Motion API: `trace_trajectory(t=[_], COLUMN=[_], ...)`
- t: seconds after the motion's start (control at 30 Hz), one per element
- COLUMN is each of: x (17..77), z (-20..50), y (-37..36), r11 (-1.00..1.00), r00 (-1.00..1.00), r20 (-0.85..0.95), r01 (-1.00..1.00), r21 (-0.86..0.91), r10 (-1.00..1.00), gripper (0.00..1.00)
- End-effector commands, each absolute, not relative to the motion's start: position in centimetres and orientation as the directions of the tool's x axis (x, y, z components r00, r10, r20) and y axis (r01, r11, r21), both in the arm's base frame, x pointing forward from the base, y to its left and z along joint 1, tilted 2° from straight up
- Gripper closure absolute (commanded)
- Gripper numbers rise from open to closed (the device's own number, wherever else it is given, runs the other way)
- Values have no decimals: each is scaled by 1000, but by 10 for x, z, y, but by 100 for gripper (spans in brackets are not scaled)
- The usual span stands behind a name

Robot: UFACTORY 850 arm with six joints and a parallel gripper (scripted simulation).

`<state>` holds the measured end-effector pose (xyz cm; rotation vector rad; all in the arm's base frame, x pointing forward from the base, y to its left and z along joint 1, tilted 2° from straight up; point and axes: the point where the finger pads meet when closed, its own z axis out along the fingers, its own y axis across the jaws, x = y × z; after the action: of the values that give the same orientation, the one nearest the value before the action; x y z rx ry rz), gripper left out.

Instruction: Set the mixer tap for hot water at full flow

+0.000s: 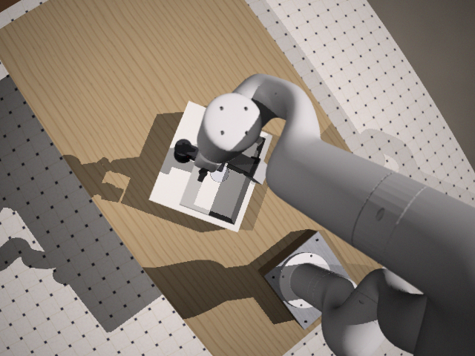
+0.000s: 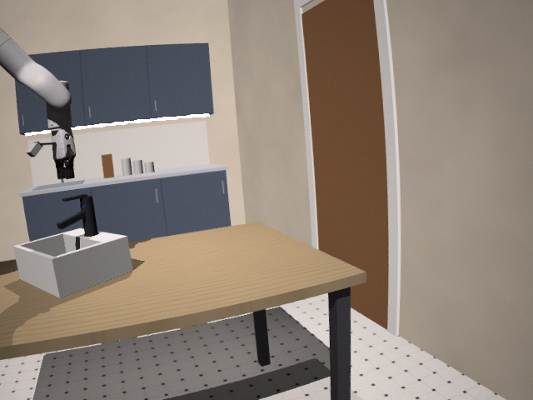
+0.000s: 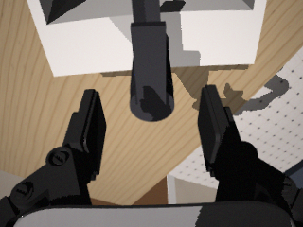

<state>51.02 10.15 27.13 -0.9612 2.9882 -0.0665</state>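
Observation:
The black mixer tap (image 1: 183, 150) (image 2: 90, 217) stands on the rim of the white sink (image 1: 162, 189) (image 2: 36, 268) (image 3: 76, 57). Its lever (image 2: 73, 198) (image 3: 148, 61) looks low, nearly level, and points out over the spout (image 2: 70, 221). A blue dot (image 2: 83, 207) shows on the tap's side in the exterior view. The red dot is not clear. My gripper (image 2: 66, 177) (image 3: 151, 105) is open and empty, above the tap. In the wrist view its fingers stand on either side of the tap top, without visible contact. The arm hides part of the sink in the top view.
The sink sits on the wooden table (image 1: 96, 57) (image 2: 215, 275). The robot's metal base plate (image 1: 306, 320) is on the table near the sink. My arm (image 1: 326, 179) reaches over the sink. Cabinets and a counter (image 2: 185, 171) are in the background of the exterior view.

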Motion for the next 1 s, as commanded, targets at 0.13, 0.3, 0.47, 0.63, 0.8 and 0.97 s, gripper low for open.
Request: trace_trajectory(t=[0.13, 0.3, 0.47, 0.63, 0.8, 0.97], x=[511, 511, 511, 511, 511, 511], z=[272, 272, 271, 270, 265, 259], y=[102, 102, 102, 102, 101, 101], r11=[812, 812, 812, 812, 812, 812], r00=[-813, -813, -813, -813, -812, -812], r20=[9, 9, 9, 9, 9, 9], r01=[-583, -583, -583, -583, -583, -583], r21=[-42, -42, -42, -42, -42, -42], r10=[-583, -583, -583, -583, -583, -583], gripper=[35, 35, 35, 35, 35, 35])
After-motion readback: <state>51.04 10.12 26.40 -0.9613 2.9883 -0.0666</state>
